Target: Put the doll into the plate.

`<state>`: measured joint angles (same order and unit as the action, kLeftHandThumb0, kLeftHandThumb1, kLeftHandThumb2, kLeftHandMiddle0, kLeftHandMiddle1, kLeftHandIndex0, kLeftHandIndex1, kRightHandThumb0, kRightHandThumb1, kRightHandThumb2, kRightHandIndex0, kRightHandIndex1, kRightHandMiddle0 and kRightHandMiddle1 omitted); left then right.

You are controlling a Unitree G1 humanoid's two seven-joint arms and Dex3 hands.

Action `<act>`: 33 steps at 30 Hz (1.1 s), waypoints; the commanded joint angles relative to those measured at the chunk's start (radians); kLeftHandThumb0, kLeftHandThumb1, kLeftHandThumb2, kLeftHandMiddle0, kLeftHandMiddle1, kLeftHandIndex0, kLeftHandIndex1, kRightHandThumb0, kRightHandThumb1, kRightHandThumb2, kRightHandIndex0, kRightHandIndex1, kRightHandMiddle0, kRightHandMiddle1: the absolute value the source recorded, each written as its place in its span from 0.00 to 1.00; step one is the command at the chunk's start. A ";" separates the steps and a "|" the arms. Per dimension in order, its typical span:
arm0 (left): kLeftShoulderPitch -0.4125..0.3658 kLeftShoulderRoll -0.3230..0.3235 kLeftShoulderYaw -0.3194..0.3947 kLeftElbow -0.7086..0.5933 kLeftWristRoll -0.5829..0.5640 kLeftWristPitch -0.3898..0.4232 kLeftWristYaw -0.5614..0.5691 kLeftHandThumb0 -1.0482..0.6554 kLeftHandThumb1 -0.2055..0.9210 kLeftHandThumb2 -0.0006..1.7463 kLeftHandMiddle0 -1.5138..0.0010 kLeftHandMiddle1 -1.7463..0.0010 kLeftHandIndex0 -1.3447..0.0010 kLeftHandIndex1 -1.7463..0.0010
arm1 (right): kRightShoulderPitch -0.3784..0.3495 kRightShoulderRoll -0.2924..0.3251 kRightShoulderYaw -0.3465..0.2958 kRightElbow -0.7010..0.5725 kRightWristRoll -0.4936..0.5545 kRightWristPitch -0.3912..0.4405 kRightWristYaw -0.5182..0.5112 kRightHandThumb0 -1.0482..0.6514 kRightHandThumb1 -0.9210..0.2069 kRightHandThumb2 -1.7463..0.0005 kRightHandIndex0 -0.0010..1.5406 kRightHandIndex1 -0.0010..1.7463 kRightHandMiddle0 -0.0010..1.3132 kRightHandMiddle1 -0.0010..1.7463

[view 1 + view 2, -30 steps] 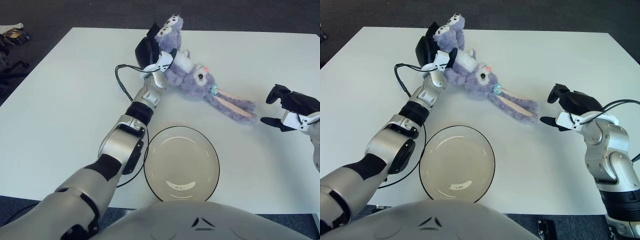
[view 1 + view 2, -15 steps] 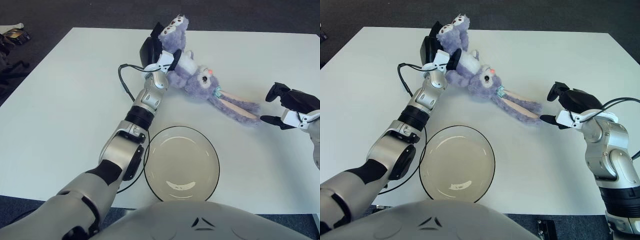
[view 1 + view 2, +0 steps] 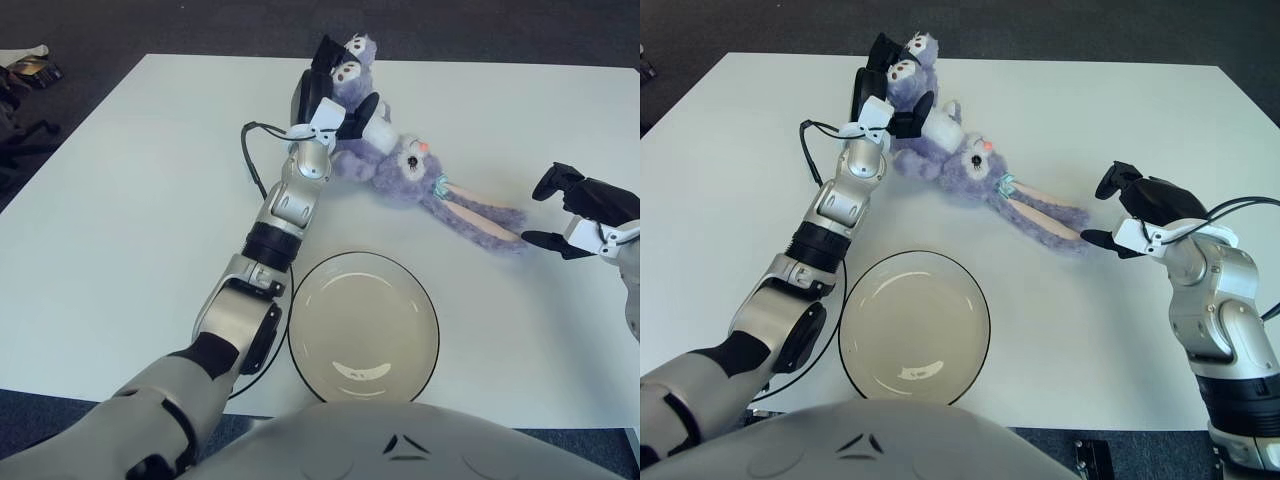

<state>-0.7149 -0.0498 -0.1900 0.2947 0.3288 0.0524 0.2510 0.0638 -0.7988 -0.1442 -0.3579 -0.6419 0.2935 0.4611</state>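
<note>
A purple plush bunny doll [image 3: 405,165] with a white shirt and long ears hangs at the far middle of the white table [image 3: 120,200]. My left hand [image 3: 335,95] is opening around its legs and body, lifting that end, while the ears [image 3: 480,213] trail on the table to the right. A round cream plate with a dark rim [image 3: 363,325] sits near the front edge, below the doll. My right hand [image 3: 1130,210] shows just right of the ear tips, with its fingers spread and nothing in them.
A black cable [image 3: 250,165] loops along my left forearm. Dark floor surrounds the table, with some clutter [image 3: 25,70] off its far left corner.
My left hand has risen and turned, pulling the doll's legs up and its head a little to the right. The right hand has barely moved.
</note>
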 commanded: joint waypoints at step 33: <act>0.052 0.000 0.070 -0.149 -0.118 0.060 -0.149 0.00 1.00 0.59 0.99 0.94 1.00 0.91 | -0.077 0.015 0.026 -0.069 -0.043 0.036 -0.011 0.23 0.38 0.51 0.13 0.64 0.00 0.75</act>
<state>-0.6529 -0.0399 -0.1514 0.1322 0.2203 0.1273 0.0629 0.0163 -0.7944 -0.1249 -0.4084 -0.6593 0.3271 0.4695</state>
